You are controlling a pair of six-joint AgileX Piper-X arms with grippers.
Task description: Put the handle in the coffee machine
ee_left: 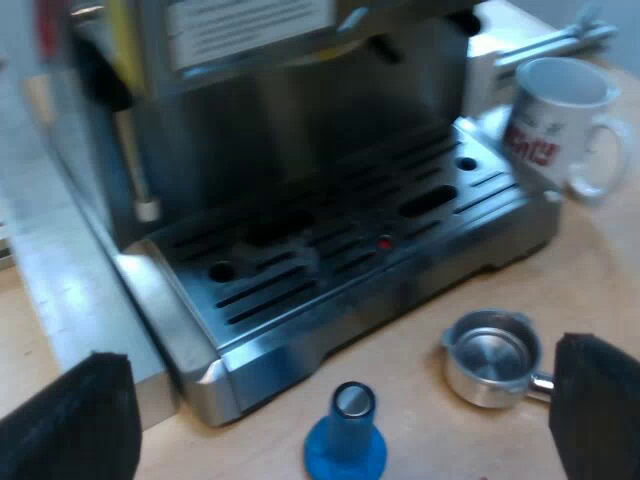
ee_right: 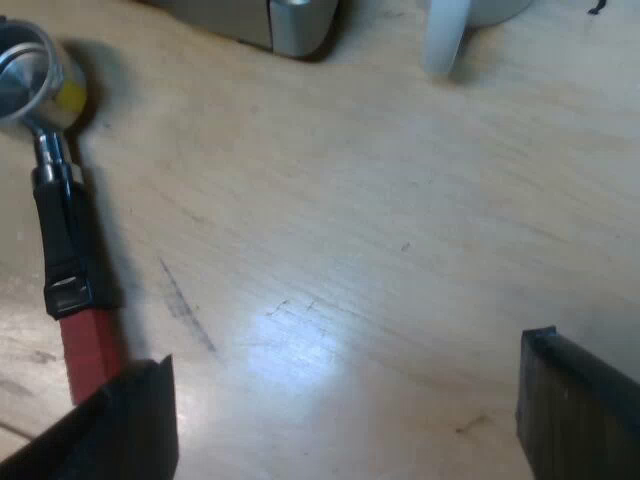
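Note:
The metal holder's basket [ee_left: 490,355] lies loose on the wooden table before the espresso machine [ee_left: 300,150], near the drip tray [ee_left: 350,260]. In the right wrist view the holder [ee_right: 62,240] lies flat, basket [ee_right: 25,80] away from me, with its dark handle ending in red [ee_right: 88,345] close to one finger. My left gripper [ee_left: 340,425] is open above the table, with the blue tamper [ee_left: 345,435] standing between its fingers, untouched. My right gripper [ee_right: 345,420] is open over bare wood, holding nothing.
A white mug [ee_left: 555,115] with red print stands beside the machine's drip tray. The mug's handle [ee_right: 445,40] and a corner of the machine [ee_right: 290,25] show at the far side of the wood. A steam wand [ee_left: 135,160] hangs over the tray.

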